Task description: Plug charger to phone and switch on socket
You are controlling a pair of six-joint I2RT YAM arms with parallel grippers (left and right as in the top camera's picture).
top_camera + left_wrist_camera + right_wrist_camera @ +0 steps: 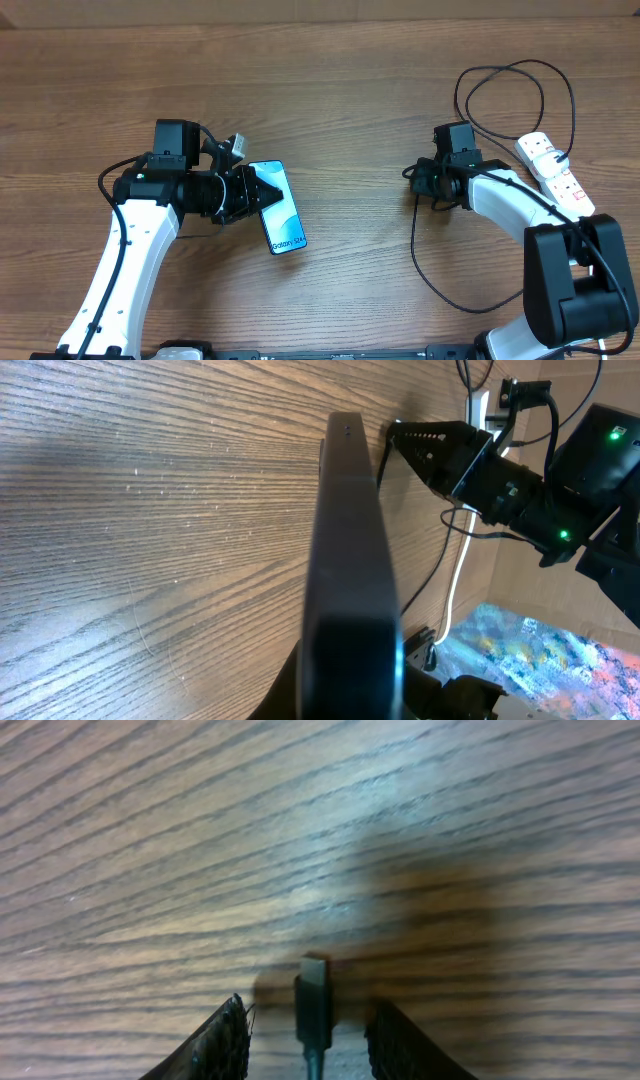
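The phone [277, 207], with a light blue screen and black edges, is held at its upper end by my left gripper [250, 195], shut on it. In the left wrist view the phone [350, 540] shows edge-on, rising from the jaws [350, 695], its free end toward my right gripper [425, 442]. My right gripper [412, 180] is part open around the charger; its metal-tipped plug [313, 975] lies between the fingers [312, 1010], on the table. The black cable [425, 270] loops down from it. The white socket strip [555, 170] lies at the far right.
The charger cable also loops in a wide arc [500, 75] behind the right arm toward the strip. The strip's thick white cord [455, 590] runs off the table edge in the left wrist view. Bare wood table [350, 100] lies between the grippers.
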